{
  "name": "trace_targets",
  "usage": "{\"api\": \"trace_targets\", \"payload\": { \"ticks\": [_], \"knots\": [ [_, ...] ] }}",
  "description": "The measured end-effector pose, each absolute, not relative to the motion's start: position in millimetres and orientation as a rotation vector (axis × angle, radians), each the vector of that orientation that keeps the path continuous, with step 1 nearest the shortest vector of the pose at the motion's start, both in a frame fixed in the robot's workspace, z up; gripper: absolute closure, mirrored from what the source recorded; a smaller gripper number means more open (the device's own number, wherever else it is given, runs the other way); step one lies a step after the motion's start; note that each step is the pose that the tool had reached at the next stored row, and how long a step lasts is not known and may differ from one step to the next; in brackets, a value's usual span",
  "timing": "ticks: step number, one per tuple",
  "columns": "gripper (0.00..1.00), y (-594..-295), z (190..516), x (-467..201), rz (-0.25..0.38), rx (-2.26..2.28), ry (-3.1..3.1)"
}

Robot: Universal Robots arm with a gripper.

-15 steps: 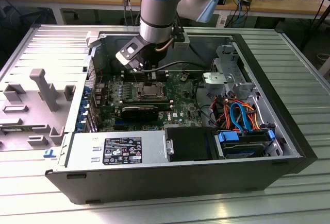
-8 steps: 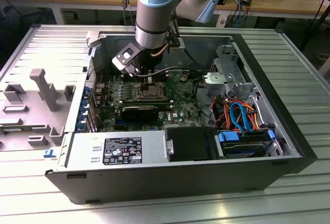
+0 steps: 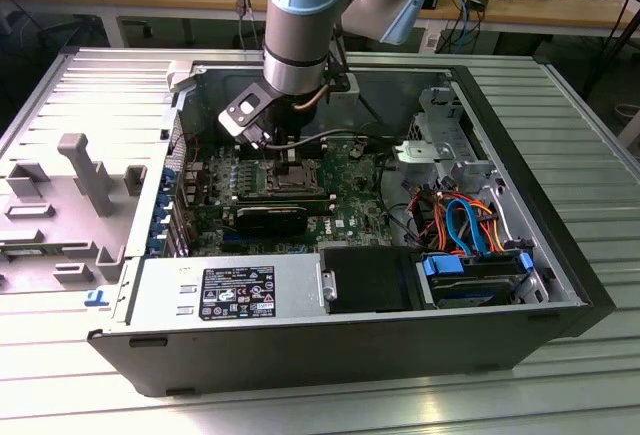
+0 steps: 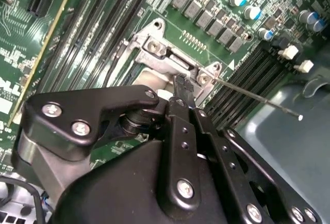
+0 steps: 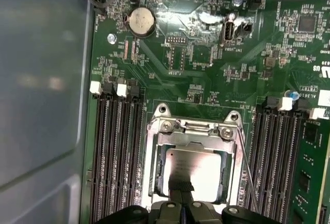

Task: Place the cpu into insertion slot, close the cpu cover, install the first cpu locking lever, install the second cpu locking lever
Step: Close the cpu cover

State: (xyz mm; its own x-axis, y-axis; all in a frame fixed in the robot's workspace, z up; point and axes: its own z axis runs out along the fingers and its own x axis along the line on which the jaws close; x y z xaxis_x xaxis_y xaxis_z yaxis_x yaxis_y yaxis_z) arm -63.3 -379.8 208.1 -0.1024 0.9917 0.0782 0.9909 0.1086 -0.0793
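Gripper (image 5: 180,189): narrow, fingers drawn together with nothing seen between them, tip at the near edge of the cpu (image 5: 203,167), which lies flat in the slot (image 5: 161,177) directly beneath it, with the cover (image 5: 196,140) framing it. Lever (image 5: 246,175): thin rod just beside the gripper, seemingly unlatched. Hazards: a sideways drag of the tip could skew the cpu on its pins, and a careless swing could snag the loose lever and spring the cover.
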Motion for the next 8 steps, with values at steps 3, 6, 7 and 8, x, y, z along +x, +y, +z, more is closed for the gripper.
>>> {"api": "trace_targets", "payload": {
  "ticks": [3,6,7,8],
  "knots": [
    [0.89,-380.0,213.3,-56.8,0.007,-2.024,-2.251],
    [0.89,-380.1,218.6,-50.5,-0.008,-2.015,-2.243],
    [0.89,-380.1,220.0,-49.1,-0.013,-2.013,-2.241],
    [0.89,-380.0,223.0,-47.3,-0.02,-2.009,-2.237]
  ]
}}
